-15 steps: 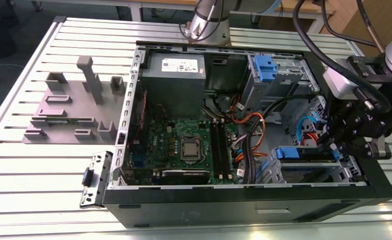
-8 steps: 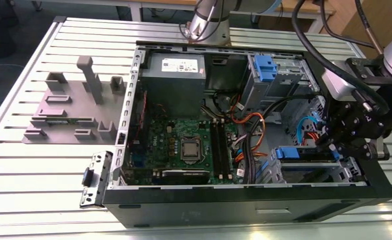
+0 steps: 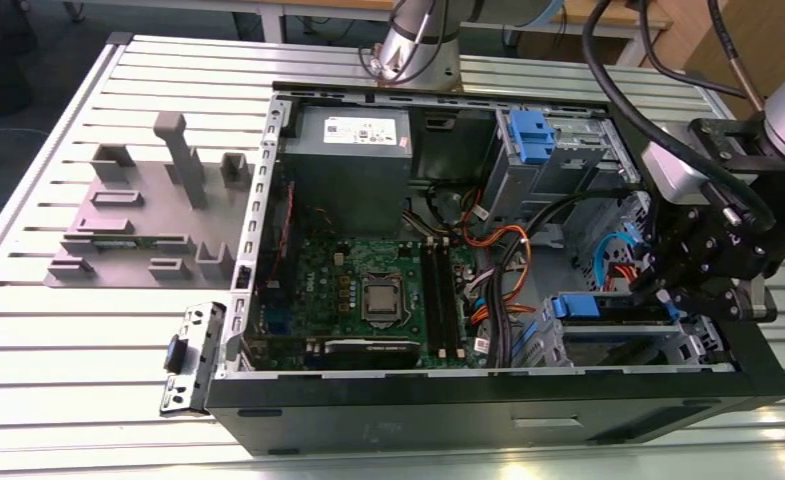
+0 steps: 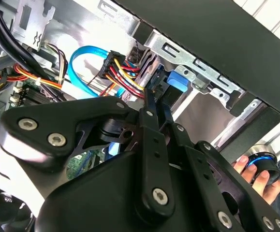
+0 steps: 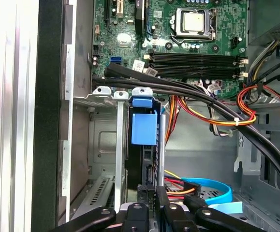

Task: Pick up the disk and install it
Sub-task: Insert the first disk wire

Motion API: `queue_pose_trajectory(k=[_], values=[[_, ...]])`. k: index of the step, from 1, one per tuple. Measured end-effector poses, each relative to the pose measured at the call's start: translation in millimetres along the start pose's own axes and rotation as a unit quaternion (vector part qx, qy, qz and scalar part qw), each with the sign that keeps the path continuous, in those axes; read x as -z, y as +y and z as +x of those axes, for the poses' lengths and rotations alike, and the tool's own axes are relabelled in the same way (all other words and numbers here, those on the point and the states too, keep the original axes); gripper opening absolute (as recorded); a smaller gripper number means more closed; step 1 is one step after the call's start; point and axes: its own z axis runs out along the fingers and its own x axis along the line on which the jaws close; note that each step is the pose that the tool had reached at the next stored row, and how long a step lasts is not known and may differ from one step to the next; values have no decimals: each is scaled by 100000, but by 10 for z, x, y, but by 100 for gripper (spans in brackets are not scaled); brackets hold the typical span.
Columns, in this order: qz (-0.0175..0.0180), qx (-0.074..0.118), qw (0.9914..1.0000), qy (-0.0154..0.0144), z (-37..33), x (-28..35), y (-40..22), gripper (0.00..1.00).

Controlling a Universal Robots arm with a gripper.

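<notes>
An open computer case (image 3: 752, 375) lies on a slatted desk (image 3: 85, 330). The disk (image 5: 143, 145), edge-on with its blue bracket showing, sits in the drive cage slot at the case's corner, so installation looks nearly complete. The pincer (image 5: 152, 195) has its fingers drawn together on the disk's rear edge. The second wrist view adds a person's hand (image 4: 258, 179) holding a knob outside the case.

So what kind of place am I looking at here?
Probably a robotics lab or test bench for computer assembly: an open black desktop computer case lies on a slotted aluminium table, beside a grey plastic parts fixture, with the black end effector reaching inside.
</notes>
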Motion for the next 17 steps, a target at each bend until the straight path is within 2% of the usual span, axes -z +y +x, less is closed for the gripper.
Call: queue_pose_trajectory(k=[7,17], values=[[-2,1,100000,22,1,-37,0,18],[2,0,100000,-43,2,-48,-1,20]])
